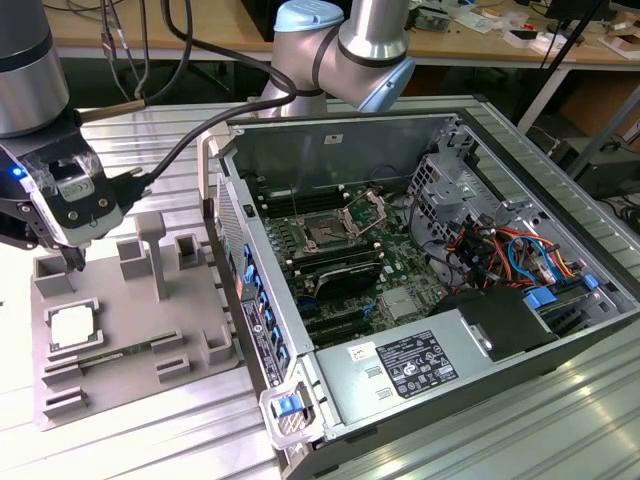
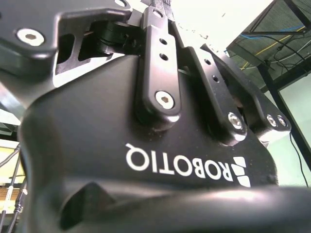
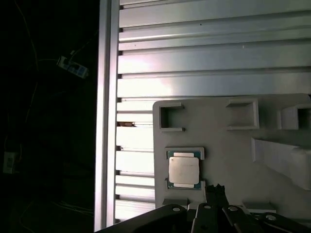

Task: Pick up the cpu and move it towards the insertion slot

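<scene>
**Exterior view, read as a dial**
- Item 1: gripper (image 1: 70, 258), at 9 o'clock on the exterior view's left. It hangs tip-down over the grey tray (image 1: 140, 320). It is pressed together, with nothing held.
- Item 2: cpu (image 1: 72, 325), silvery top up, lying flat in a raised pocket of the tray. It sits at 6 o'clock from the gripper's tip, near but apart from it.
- Item 3: insertion slot (image 1: 325, 235), a dark square with a shiny metal frame on the green board inside the open computer case (image 1: 330, 150). It lies at 2 o'clock from the cpu, well apart.
- Item 4: arm (image 1: 372, 40), a silver and pale blue joint at 12 o'clock, behind the case.
- Item 5: slatted aluminium table (image 1: 150, 140), bearing both the tray and the case.

**Second wrist view**
- Item 6: the gripper's black housing, seen close up, with its bolted linkage bars (image 2: 160, 73). The gripper is shut.

**First wrist view**
- Item 7: cpu (image 3: 183, 171), seated square in its pocket on the tray (image 3: 233, 145).
- Item 8: gripper (image 3: 216, 191), a dark tip just beside one corner of the cpu and not touching it.
- Item 9: table (image 3: 204, 63), with the tray resting on its slats.
</scene>
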